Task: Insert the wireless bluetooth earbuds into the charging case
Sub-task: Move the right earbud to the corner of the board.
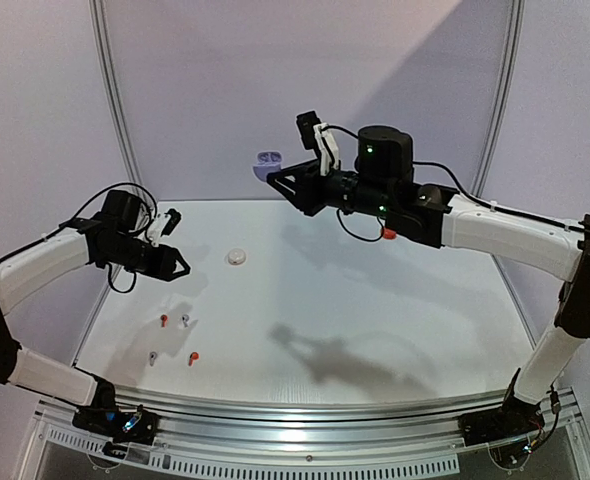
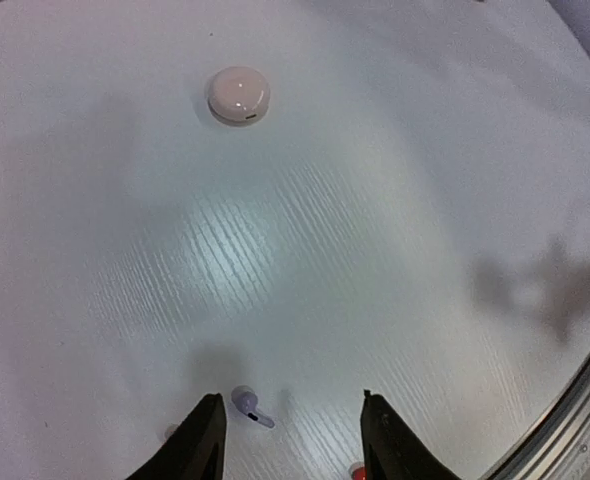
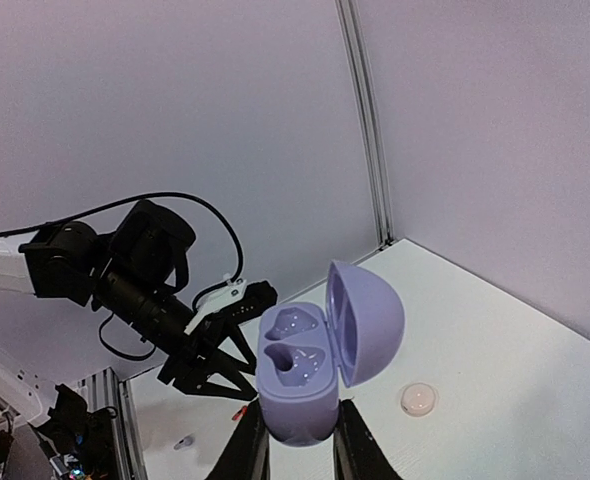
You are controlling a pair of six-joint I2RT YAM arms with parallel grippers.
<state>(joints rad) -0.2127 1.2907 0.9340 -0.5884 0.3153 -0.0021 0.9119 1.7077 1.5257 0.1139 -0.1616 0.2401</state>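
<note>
Gripping open lavender case (image 3: 300, 375) aloft, right claw (image 3: 297, 445); left claw (image 2: 290, 430) part-open above scattered earbuds (image 2: 250, 405), round case (image 2: 238, 94) beyond.

Pale lavender walls (image 1: 205, 90) enclose a glossy white table (image 1: 425, 290) under soft light.

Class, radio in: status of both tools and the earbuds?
Left tool open, over lavender earbud. Right tool shut on open lavender case, raised. Nothing in the way.

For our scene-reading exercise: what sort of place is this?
Likely a robotics lab test cell: two white-and-black robot arms bolted to a white table, plain grey wall panels, one arm holding an open lavender plastic charging case.
</note>
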